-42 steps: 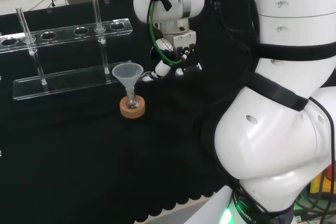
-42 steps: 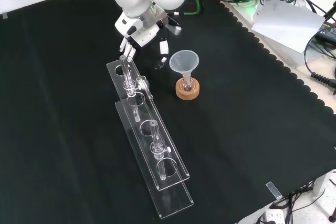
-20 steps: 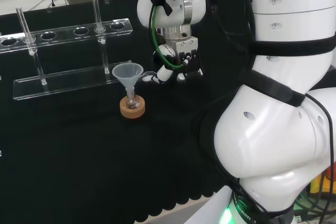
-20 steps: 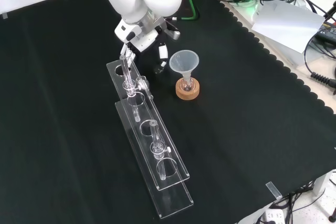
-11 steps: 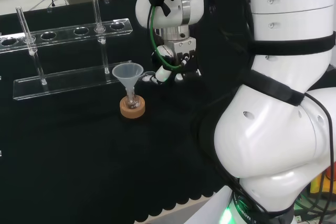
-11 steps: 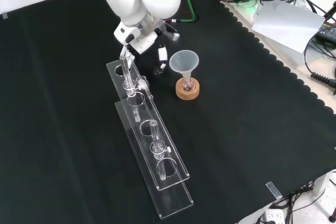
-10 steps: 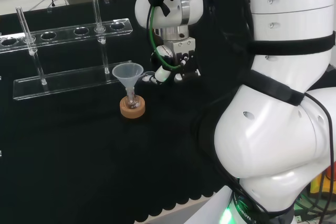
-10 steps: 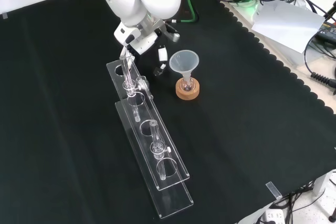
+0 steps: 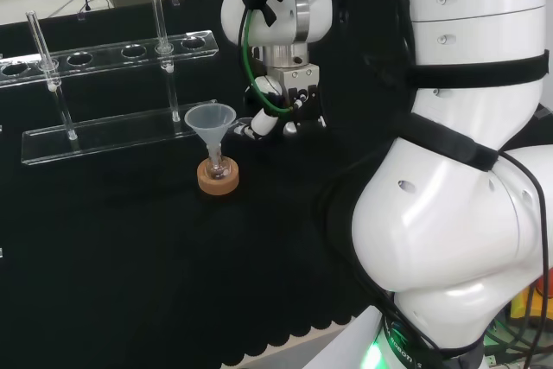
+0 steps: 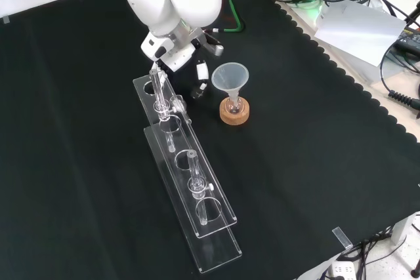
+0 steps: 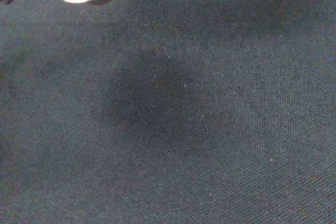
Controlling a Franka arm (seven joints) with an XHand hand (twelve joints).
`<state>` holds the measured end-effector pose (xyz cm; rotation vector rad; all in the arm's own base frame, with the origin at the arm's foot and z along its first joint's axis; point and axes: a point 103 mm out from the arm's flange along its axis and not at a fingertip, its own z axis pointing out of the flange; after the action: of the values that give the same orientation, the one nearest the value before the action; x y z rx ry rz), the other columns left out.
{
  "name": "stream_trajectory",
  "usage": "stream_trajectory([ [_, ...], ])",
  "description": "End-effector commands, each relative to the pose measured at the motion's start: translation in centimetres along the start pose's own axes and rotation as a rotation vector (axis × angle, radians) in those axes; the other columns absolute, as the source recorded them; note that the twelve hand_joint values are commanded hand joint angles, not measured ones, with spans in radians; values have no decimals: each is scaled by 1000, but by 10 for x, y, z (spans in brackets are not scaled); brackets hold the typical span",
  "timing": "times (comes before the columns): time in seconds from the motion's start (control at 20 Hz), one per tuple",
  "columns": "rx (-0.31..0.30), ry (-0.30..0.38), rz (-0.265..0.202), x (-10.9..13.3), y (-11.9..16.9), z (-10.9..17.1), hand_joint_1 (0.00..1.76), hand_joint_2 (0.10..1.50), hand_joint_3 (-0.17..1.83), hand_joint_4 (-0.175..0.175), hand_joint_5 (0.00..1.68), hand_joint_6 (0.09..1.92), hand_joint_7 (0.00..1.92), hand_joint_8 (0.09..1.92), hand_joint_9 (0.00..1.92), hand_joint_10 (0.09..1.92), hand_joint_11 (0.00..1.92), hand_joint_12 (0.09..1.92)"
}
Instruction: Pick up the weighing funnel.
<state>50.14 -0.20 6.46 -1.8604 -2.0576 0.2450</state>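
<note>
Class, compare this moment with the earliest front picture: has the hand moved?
Yes. In the front view the hand has come down the picture, nearer the funnel, which stands fixed over its cork ring.

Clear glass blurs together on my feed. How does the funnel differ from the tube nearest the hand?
The funnel is a wide cone; the tube is thin and straight. The funnel rests in a flask on a cork ring; the tube stands in the rack. Both are clear and upright.
</note>
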Motion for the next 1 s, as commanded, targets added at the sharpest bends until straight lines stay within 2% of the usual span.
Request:
stream_trajectory([
  [0.05,11,22,-1,0,5,2,861,563,754,-65,494,608,507,723,794,548,522,1307],
  [1.0,1,12,-19,2,4,5,862,565,753,-63,518,649,507,727,794,552,526,1307],
])
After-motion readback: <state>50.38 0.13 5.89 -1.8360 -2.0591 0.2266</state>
